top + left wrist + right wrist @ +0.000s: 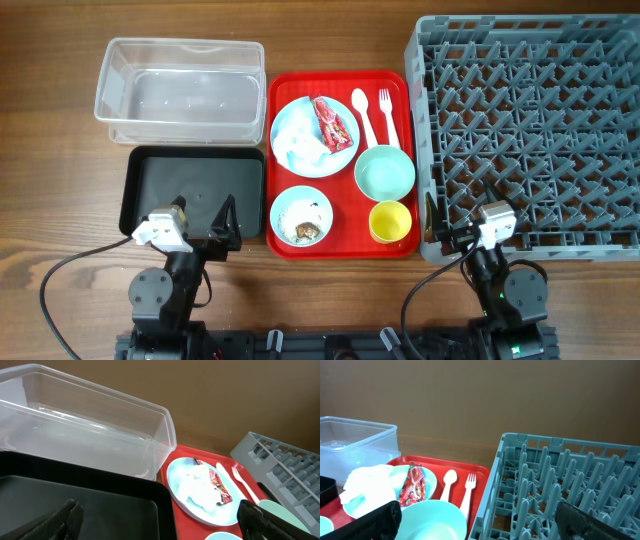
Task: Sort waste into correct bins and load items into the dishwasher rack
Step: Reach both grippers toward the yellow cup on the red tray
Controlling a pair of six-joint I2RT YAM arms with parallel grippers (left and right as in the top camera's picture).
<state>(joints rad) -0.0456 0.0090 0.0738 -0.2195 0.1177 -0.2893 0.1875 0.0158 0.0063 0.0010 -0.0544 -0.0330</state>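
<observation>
Wood-grain tabletop (60,140), plain brown wall (480,400) behind, even, seemingly indoor light

Centre frame: crumpled napkin (295,145) and red wrapper (332,123) on a blue plate (296,108), spoon (362,115) and fork (386,115) alongside; below, apparent rice scraps (303,228) in a small bowl (280,205), green bowl (385,172), yellow cup (390,221). Clear tub (180,95) and black tray (190,185) left; grey rack (530,120) right.

The overhead view looks straight down on the whole wooden desk (50,150). The left wrist view sits low and close, facing across the shallow black rectangular tray (100,505), lower left, toward the clear rectangular plastic tub (85,425). The right wrist view, equally low, faces the large square grey plastic crate (570,485) at right. Both wrist views share the flat red serving tray (200,452).
</observation>
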